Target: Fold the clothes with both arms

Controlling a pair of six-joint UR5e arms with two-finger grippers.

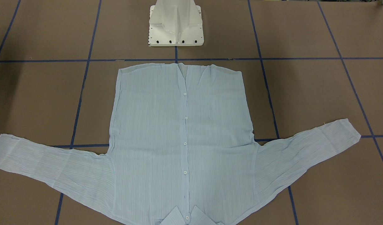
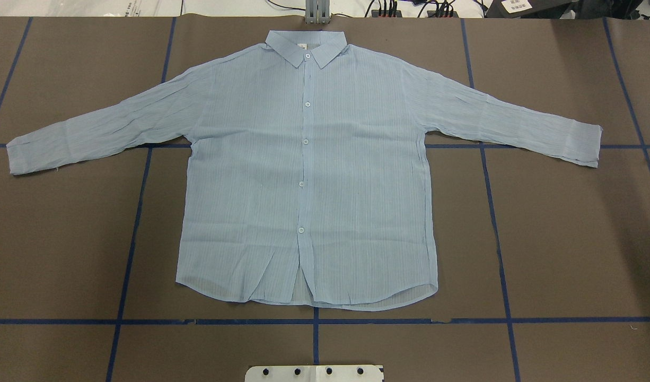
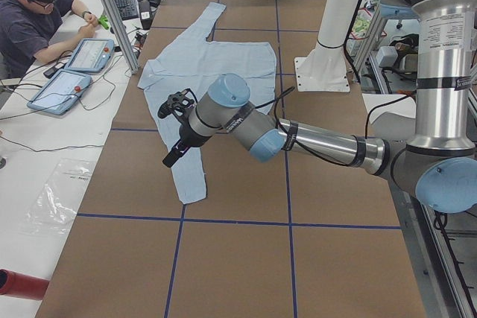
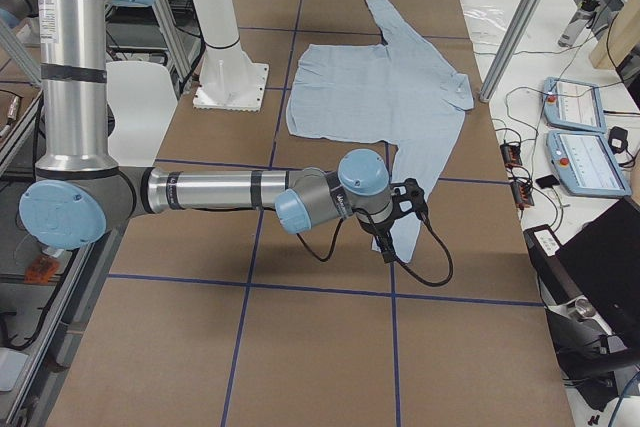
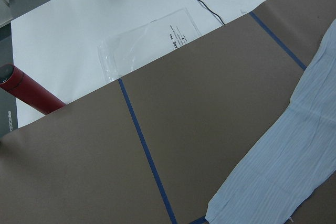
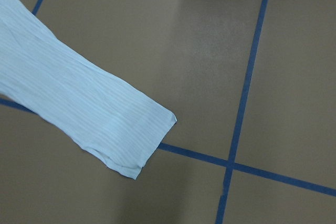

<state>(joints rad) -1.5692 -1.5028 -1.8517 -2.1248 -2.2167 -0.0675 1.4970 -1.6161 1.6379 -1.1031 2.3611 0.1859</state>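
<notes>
The clothes are one pale-blue striped shirt [image 2: 304,185], spread flat and buttoned on the brown table, both sleeves stretched out sideways. Its collar lies at the far side from the base, and the hem [image 1: 179,67] is near the base. In the exterior left view my left gripper [image 3: 171,156] hovers over the near sleeve [image 3: 192,176], close to its cuff. In the exterior right view my right gripper [image 4: 390,245] hangs over the other sleeve's cuff [image 4: 405,237]. I cannot tell whether either gripper is open or shut. The wrist views show only the sleeve ends [image 5: 283,171] [image 6: 79,108], no fingers.
The white pedestal base [image 1: 176,28] stands just behind the hem. Blue tape lines [image 2: 314,321] grid the brown table. A person [image 3: 30,20] sits at a side desk with tablets [image 3: 74,72]. A red tube [image 5: 26,90] and a plastic bag [image 5: 147,40] lie off the table's end.
</notes>
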